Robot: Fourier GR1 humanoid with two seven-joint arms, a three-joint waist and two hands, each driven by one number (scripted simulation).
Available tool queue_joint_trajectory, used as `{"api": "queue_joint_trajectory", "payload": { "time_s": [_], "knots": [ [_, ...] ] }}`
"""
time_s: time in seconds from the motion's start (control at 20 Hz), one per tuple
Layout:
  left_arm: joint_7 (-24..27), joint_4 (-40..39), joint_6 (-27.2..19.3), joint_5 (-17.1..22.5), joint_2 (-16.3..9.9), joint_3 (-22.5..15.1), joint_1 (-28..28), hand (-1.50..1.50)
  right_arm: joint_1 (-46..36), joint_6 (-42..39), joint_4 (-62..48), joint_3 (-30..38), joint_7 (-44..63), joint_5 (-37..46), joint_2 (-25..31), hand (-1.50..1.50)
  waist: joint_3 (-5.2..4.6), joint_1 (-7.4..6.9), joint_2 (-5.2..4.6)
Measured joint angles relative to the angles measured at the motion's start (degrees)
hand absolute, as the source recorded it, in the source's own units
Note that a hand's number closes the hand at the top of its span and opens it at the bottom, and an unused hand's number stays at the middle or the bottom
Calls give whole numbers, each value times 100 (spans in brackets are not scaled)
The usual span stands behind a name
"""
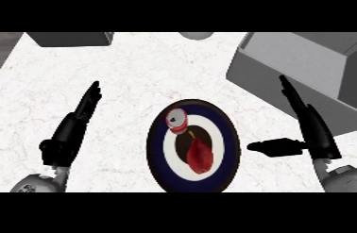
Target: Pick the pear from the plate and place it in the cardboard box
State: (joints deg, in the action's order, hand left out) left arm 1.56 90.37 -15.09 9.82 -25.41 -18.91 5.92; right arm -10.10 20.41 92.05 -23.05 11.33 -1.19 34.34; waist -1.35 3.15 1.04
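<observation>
A white marbled counter [140, 71] fills the frame. In the lower centre lies a dark plate [157, 152] with blue and white rings. On it rests the red pear [199, 156], and just above the pear lies a small red can [177, 120]. The grey cardboard box [293, 69] stands in the upper right. The left hand [73, 126] at the left has straight fingers and holds nothing. The right hand [310, 128] at the right is also open, thumb pointing toward the plate.

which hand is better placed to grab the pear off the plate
Right. The right hand is open beside the plate, its thumb towards the red pear, and next to the box. The left hand is farther away.
</observation>
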Motion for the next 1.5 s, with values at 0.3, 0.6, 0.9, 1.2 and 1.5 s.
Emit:
{"api": "queue_joint_trajectory", "payload": {
  "time_s": [0.3,0.6,0.9,1.2,1.5],
  "knots": [
    [-157,-3,309,10,41,-284,213,0,56,97,-170,-1120,912,2199,868,-150,7,-7,-6],
    [-292,-78,513,64,71,-376,404,0,-405,-600,433,-1965,2649,3769,896,-150,25,-100,25],
    [-344,-199,624,90,176,-435,580,0,-843,-2104,1188,-2620,4666,4098,23,-150,51,-200,-11],
    [-356,-257,690,72,241,-446,711,0,-1182,-2867,1279,-2825,5639,3988,-1270,-150,80,-296,-44],
    [-438,-332,725,74,328,-407,839,0,-1440,-3135,582,-2634,5885,4280,-2480,-150,104,-312,-69]
  ]
}}
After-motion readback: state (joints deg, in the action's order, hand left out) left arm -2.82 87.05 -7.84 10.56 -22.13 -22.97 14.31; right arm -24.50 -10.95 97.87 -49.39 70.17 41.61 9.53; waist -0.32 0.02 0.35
